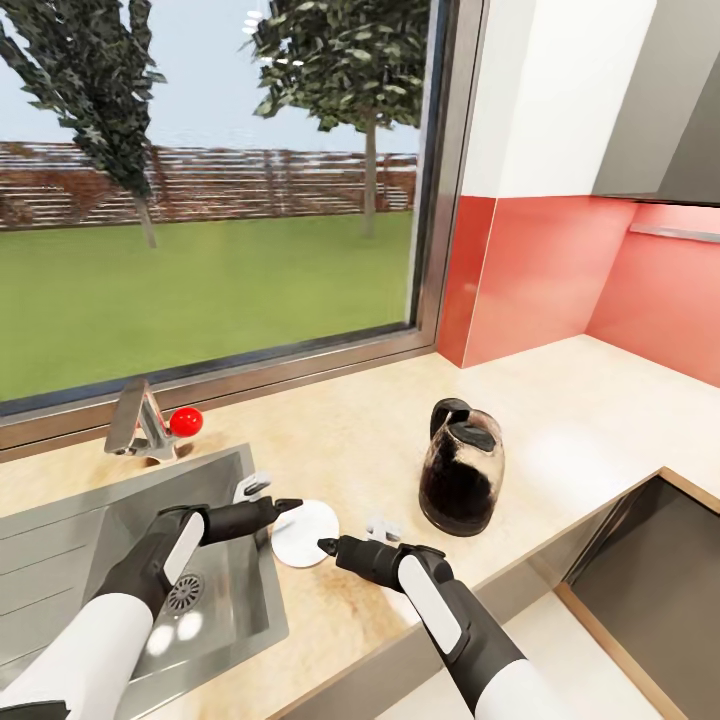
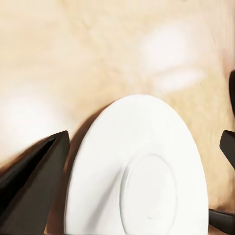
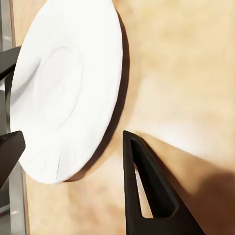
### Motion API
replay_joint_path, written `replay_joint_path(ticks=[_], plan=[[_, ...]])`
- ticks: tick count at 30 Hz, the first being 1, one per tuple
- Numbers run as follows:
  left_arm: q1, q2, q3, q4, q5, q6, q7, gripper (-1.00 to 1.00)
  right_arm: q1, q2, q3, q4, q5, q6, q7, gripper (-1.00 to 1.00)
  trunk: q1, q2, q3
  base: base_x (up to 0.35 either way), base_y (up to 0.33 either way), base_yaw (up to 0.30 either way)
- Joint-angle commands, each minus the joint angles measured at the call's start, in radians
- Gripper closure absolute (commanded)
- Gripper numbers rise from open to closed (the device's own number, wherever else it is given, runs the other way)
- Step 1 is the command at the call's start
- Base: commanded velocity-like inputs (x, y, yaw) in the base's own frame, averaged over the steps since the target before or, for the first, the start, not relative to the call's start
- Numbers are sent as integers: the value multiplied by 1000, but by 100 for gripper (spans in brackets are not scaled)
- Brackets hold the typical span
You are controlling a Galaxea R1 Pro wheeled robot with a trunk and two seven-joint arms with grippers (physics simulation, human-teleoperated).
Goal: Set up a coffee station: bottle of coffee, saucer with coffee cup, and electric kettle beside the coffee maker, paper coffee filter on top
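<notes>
The step in hand looks to be the saucer: the round white ceramic saucer [image 1: 305,533] lies flat on the pale beige stone worktop [image 1: 560,420] just beside the steel sink [image 1: 60,560], with the dark glass electric kettle [image 1: 461,480] standing near it. The left claw [image 1: 293,505] and the right claw [image 1: 324,546] both sit at its rim, fingers spread apart and holding nothing. The next move probably calls for closing one claw on the thin rim without sliding the saucer toward the sink.

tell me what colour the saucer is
Plain white saucer, clearest in the left wrist view.
</notes>
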Motion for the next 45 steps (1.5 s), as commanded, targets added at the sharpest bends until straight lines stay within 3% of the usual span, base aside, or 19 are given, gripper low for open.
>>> replay_joint_path(ticks=[1,7,17,43,44,45], plan=[[-1,0,2,0,3,4,-2,-100,-1,0,1,0,0,5,-3,-100,1,-2,-2,0,0,0],[-1,-10,1,0,16,7,-2,-100,-1,0,1,0,0,5,-3,-100,1,-2,-2,0,0,0],[-1,-51,0,1,18,10,0,-100,-1,0,1,0,0,5,-3,-100,1,-2,-2,0,0,0],[-1,-86,-2,64,17,10,0,-100,-1,0,1,0,0,5,-5,-100,1,-2,-2,0,0,0],[-1,-86,-2,64,17,10,0,-100,-1,0,1,0,0,5,-5,100,1,-2,-2,0,0,0],[-1,-86,-2,65,17,10,0,-100,-1,0,1,0,0,5,-5,100,1,-2,-2,0,0,0]])
